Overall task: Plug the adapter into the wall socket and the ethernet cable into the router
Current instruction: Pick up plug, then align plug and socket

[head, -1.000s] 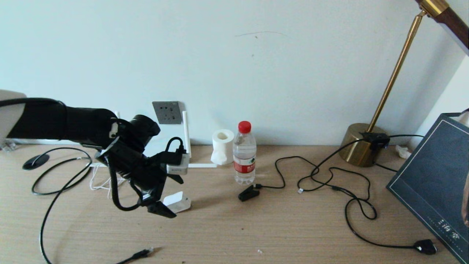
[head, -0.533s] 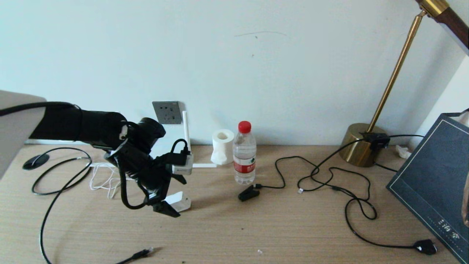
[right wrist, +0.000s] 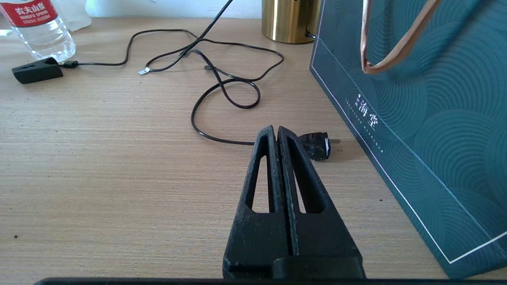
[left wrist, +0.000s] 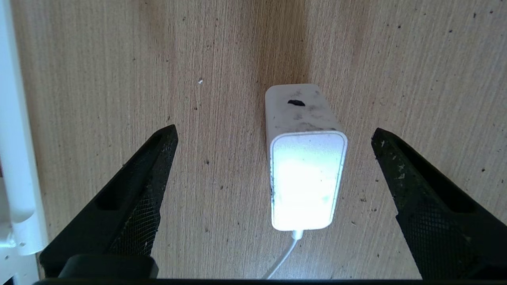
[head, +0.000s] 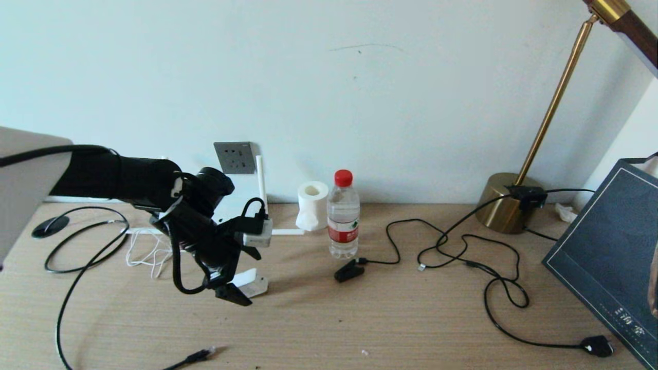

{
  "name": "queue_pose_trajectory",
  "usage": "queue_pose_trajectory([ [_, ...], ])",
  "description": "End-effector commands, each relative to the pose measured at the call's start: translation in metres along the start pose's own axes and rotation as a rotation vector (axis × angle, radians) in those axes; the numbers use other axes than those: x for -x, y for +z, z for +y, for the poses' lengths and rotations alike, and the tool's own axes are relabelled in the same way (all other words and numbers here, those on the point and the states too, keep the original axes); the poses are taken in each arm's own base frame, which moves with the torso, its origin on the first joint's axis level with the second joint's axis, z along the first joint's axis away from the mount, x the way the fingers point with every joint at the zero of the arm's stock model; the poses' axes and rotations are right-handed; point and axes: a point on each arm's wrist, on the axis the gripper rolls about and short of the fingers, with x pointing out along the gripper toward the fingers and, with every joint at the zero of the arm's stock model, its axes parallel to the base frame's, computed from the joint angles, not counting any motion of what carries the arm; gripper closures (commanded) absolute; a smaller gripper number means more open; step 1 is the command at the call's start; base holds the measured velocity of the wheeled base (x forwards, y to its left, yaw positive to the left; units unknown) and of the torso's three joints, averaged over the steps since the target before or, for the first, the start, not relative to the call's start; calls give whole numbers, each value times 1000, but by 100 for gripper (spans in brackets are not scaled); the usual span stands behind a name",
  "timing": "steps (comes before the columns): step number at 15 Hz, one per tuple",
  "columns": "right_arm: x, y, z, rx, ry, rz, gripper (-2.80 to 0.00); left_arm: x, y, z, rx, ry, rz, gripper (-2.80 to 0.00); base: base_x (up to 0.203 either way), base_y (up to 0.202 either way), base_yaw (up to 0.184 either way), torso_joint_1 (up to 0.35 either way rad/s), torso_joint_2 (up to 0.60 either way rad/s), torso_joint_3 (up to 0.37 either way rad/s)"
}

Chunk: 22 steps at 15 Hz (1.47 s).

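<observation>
Left tool [left wrist: 273, 134] wide-open astride adapter [left wrist: 303, 158]

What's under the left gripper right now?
The white adapter lies on the wooden desk between the open left gripper's fingers, its thin white cord trailing toward the wrist. The adapter's underside is hidden.

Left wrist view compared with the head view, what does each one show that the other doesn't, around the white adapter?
Only the left wrist view shows the small white boxy plastic adapter whole, its thin white cord leaving one end, lying between the spread fingers of the left end effector without touching either.

Only the head view shows the dark grey square wall socket, the clear plastic water bottle with red cap and the black ethernet cable.

Both show the adapter on the light wooden desk.
</observation>
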Motion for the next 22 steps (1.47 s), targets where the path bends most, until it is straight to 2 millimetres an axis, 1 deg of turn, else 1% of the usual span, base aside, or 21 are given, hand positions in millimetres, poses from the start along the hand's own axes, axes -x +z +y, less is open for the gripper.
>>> queue_pose_trajectory([
  [1, 0, 0, 0, 0, 0, -1, 0, -2, -1, 0, -5, -6, 0, -280, 0, 0, 0, 0, 0, 0],
  [4, 0, 0, 0, 0, 0, -1, 0, -2, -1, 0, -4, -7, 0, -280, 0, 0, 0, 0, 0, 0],
  [5, 0, 0, 0, 0, 0, 0, 0, -2, -1, 0, -4, -7, 0, 0, 0, 0, 0, 0, 0, 0],
  [12, 0, 0, 0, 0, 0, 0, 0, -5, 0, 0, -7, -13, 0, 0, 0, 0, 0, 0, 0, 0],
  [14, 0, 0, 0, 0, 0, 0, 0, -2, 2, -2, -12, -8, -4, 0, 0, 0, 0, 0, 0, 0],
  [15, 0, 0, 0, 0, 0, -1, 0, 4, 4, -3, -18, 3, -12, 0, 0, 0, 0, 0, 0, 0],
  [17, 0, 0, 0, 0, 0, -1, 0, 23, 11, -8, -36, 36, -51, 0, 0, 0, 0, 0, 0, 0],
  [19, 0, 0, 0, 0, 0, -1, 0, 50, 19, -19, -27, 75, -127, 0, 0, 0, 0, 0, 0, 0],
  [20, 0, 0, 0, 0, 0, -1, 0, 69, 23, -27, -14, 107, -177, 0, 0, 0, 0, 0, 0, 0],
  [21, 0, 0, 0, 0, 0, -1, 0, 94, 26, -34, 9, 157, -227, 0, 0, 0, 0, 0, 0, 0],
  [22, 0, 0, 0, 0, 0, -1, 0, 123, 26, -39, 47, 228, -285, 0, 0, 0, 0, 0, 0, 0],
])
